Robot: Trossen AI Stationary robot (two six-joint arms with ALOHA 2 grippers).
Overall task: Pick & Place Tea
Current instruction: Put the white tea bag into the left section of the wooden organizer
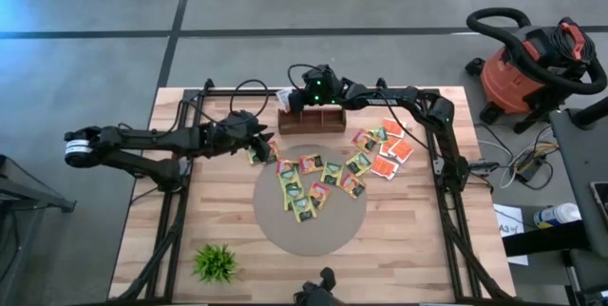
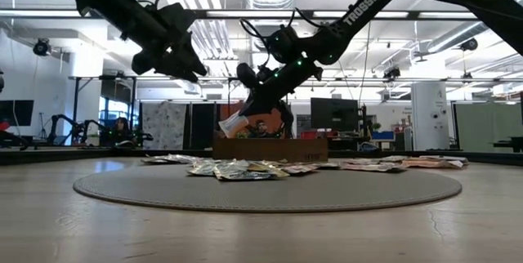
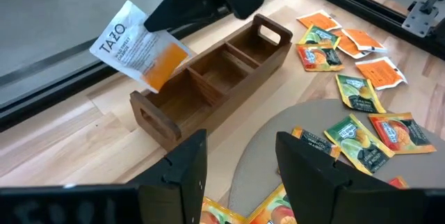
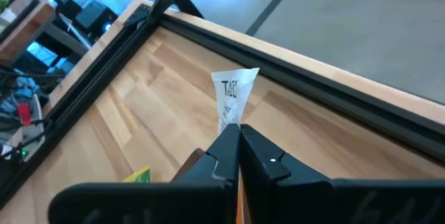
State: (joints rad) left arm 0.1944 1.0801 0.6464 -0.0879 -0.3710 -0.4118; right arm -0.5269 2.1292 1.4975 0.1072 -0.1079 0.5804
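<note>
Placing step: the right gripper (image 3: 182,17), jaws clamped on a white and orange tea sachet (image 3: 139,45), hangs over the end compartment of the wooden caddy (image 3: 215,81) (other sachets lie beside it). Next: lower, then release. The left gripper (image 3: 240,165) waits near the caddy, jaws partly open.

The wooden table (image 1: 408,249) carries a round grey mat (image 1: 313,235), a wooden box (image 1: 311,121), scattered tea sachets (image 1: 389,151) and a plant (image 1: 216,262).

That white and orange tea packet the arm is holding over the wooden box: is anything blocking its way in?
Nothing visible does. The right end effector holds the tea packet just above one end of the wooden box. The compartments seen in the left wrist view look empty, and the left end effector waits apart, open.
</note>
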